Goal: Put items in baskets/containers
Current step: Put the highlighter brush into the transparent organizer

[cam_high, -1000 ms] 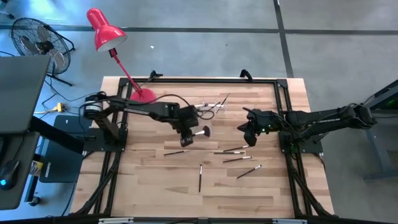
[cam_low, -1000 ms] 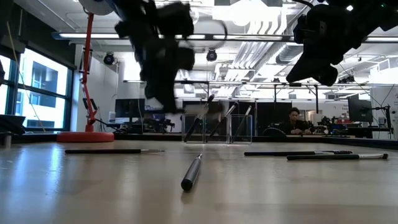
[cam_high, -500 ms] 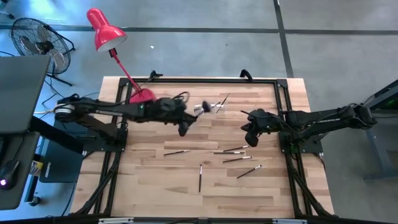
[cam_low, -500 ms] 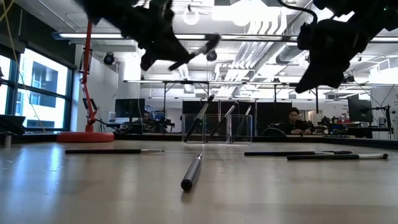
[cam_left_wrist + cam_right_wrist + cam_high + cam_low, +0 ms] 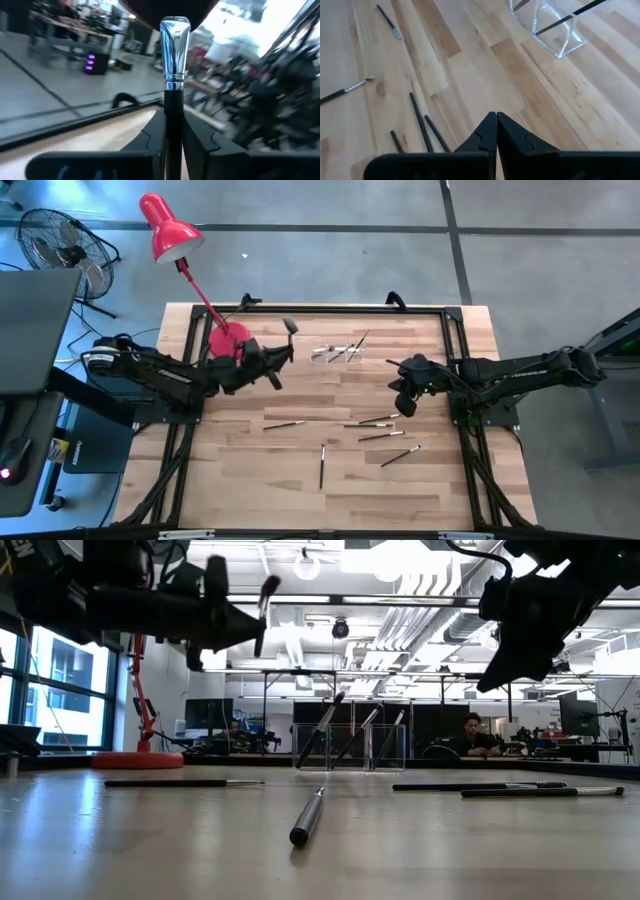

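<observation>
My left gripper (image 5: 272, 370) hovers near the red lamp base, shut on a makeup brush (image 5: 288, 335) with a wide dark head; it also shows high up in the low view (image 5: 264, 602). The clear holder (image 5: 340, 352) stands on the far middle of the table with several brushes leaning in it (image 5: 350, 745). Several more thin brushes (image 5: 375, 421) lie flat on the wood nearer the front. My right gripper (image 5: 404, 406) hangs shut and empty above the table, right of the holder (image 5: 555, 27). My left gripper pinches the brush between its two fingers on the dark handle (image 5: 173, 107), just below the silvery ferrule (image 5: 174, 60). The brush is lifted clear of the table, and its dark head (image 5: 268, 585) points upward beyond the fingertips.
A red desk lamp stands with its round base (image 5: 228, 337) on the table's far left, close beside my left gripper. One brush (image 5: 308, 818) lies near the front edge, pointing toward the low camera. A person sits at a desk in the room behind.
My left gripper has drawn back from the middle of the table toward the left and far side, up beside the lamp base, carrying the brush. The brush has tipped from lying level to standing head up. My right gripper has stayed where it was.
</observation>
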Controlling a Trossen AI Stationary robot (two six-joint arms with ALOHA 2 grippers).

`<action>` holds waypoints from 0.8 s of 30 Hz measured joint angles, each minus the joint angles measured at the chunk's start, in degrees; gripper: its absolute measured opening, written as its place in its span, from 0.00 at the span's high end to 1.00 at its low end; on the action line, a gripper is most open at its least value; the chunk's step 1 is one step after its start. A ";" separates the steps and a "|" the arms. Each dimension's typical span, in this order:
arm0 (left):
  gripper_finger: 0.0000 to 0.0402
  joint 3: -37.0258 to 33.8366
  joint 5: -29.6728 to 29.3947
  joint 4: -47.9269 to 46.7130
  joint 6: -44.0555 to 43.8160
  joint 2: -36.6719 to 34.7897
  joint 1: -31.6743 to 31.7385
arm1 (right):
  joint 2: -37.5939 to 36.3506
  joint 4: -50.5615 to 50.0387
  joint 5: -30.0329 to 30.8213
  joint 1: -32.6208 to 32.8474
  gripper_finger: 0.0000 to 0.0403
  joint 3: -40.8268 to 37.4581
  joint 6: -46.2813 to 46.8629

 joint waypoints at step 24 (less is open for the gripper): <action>0.92 21.54 37.96 0.29 6.24 26.89 23.13 | 0.00 0.79 10.40 -0.03 1.00 0.00 1.66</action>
